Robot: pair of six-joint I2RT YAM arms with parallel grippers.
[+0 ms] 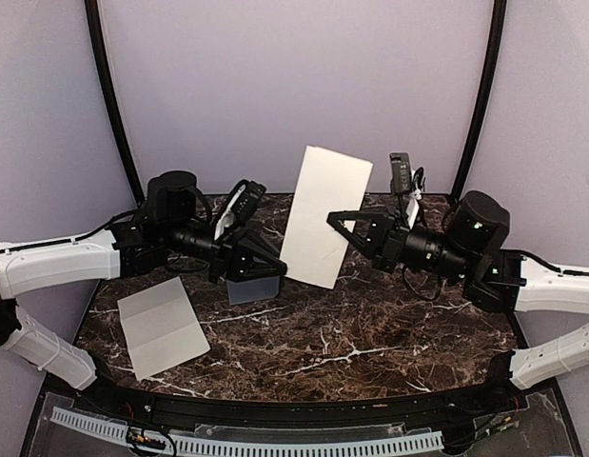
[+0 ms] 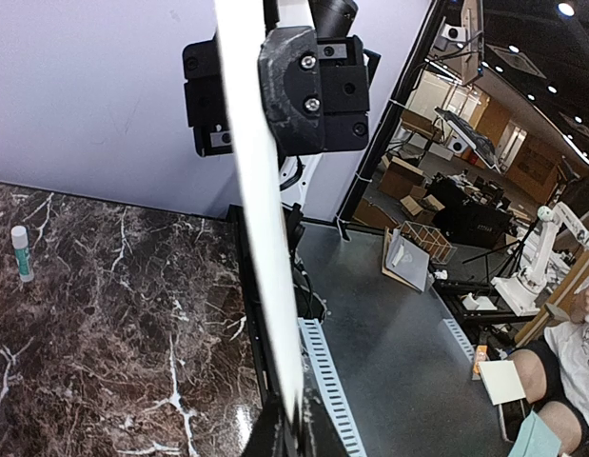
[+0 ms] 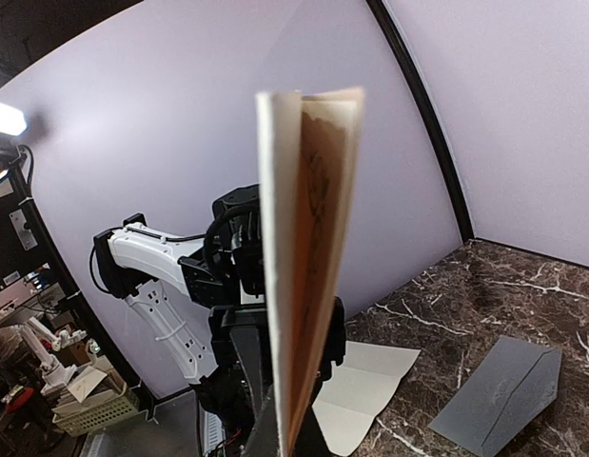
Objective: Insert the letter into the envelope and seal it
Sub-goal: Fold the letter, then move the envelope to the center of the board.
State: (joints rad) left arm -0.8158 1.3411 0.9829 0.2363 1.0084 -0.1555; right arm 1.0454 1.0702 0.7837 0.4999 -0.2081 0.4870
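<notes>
- Top view: the right gripper (image 1: 338,222) is clamping the right edge of the letter (image 1: 323,214) and holding it upright above the table (image 1: 370,333). The left gripper (image 1: 275,269) is at the letter's lower left corner. The envelope (image 1: 256,288) is lying on the marble just under the left gripper, and the letter is not in it (so inserting is not yet begun). A second cream sheet (image 1: 163,327) is lying well apart at the left.
- Left wrist view: the letter (image 2: 261,238) is showing edge-on and running down into the left gripper's (image 2: 292,433) narrow jaws, which are slightly open around it. The right gripper (image 2: 308,86) is gripping it higher up.
- Right wrist view: the letter (image 3: 299,267) is rising, folded in two layers, from the closed jaws of the right gripper (image 3: 280,440). The envelope (image 3: 499,395) is lying flat on the table, and I cannot tell if its flap is open. In my judgement, both inserting and sealing are remaining.
</notes>
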